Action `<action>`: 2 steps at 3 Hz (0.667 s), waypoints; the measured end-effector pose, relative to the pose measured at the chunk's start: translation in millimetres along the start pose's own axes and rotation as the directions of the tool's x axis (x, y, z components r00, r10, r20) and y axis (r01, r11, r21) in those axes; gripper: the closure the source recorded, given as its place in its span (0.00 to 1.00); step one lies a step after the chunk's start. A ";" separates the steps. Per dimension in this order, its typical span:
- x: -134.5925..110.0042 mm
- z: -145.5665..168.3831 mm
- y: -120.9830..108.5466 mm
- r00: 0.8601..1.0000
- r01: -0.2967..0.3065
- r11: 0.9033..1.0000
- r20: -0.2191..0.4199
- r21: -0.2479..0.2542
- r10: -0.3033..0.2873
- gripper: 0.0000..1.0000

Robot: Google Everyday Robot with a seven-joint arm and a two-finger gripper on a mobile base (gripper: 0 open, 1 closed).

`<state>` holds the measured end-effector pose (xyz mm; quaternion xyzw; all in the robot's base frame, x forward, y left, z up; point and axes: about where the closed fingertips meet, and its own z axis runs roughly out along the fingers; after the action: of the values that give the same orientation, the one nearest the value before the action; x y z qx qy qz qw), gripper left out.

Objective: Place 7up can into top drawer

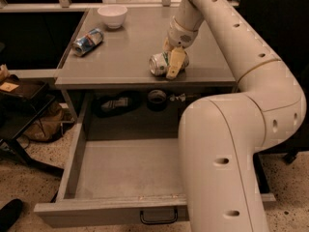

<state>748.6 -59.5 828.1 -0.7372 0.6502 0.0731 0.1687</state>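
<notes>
Two cans lie on their sides on the grey tabletop (125,47). The 7up can (159,63) rests near the front edge, and the blue-and-silver can (88,41) lies well apart at about ten o'clock from it, with a white bowl (112,15) at eleven o'clock. The gripper (170,62) is down at the 7up can's right end, touching it; whether it has clenched on the can or only brackets it, I cannot tell. The step in hand looks like the grasp itself, so the task is at an early stage. The top drawer (77,153) stands pulled out at six o'clock from the can, its floor bare but for a few things at the back. The next move calls for a sure hold, a lift off the tabletop, then a carry forward and down into the drawer, keeping to its left half, since the arm's own bulk (227,168) covers the right.
</notes>
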 end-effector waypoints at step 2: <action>1.4 -33.4 0.2 0.999 -0.049 0.995 0.010 0.090 0.048 1.00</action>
<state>744.9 -72.3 858.7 -0.7126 0.6698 0.0506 0.2025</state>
